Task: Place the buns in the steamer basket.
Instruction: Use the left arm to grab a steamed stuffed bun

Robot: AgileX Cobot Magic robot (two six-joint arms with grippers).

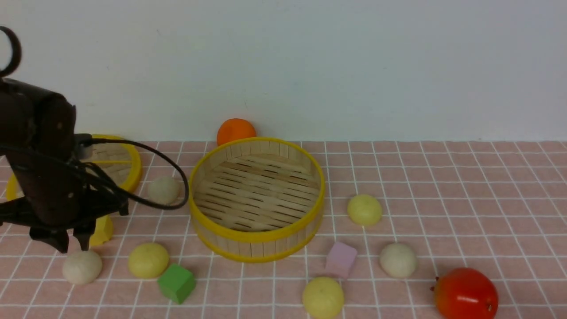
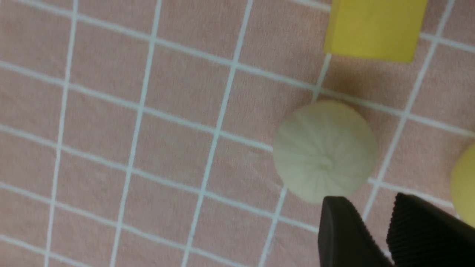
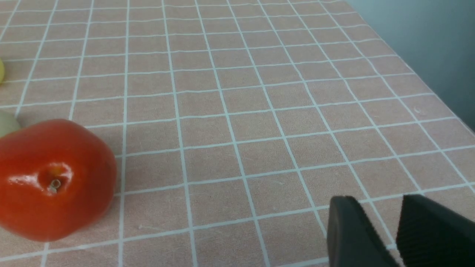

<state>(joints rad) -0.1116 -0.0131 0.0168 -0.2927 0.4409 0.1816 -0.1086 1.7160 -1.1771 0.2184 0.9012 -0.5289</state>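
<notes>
The steamer basket (image 1: 250,235) stands in the middle of the cloth with nothing inside it. Off-white buns lie at its left (image 1: 164,189), at the front left (image 1: 82,267) and at the front right (image 1: 398,260). Pale yellow buns lie at the front left (image 1: 148,260), to the right (image 1: 364,209) and at the front edge (image 1: 323,297). My left gripper (image 1: 73,247) hangs open just above the front-left off-white bun (image 2: 325,150), and its tips (image 2: 371,204) hold nothing. My right gripper (image 3: 374,207) shows only in its wrist view, open over bare cloth.
A flat woven lid (image 1: 122,165) lies behind my left arm. A yellow cube (image 2: 374,27), a green cube (image 1: 176,282) and a pink cube (image 1: 340,259) sit among the buns. An orange fruit (image 1: 235,131) is behind the basket. A red fruit (image 3: 52,178) is at the front right.
</notes>
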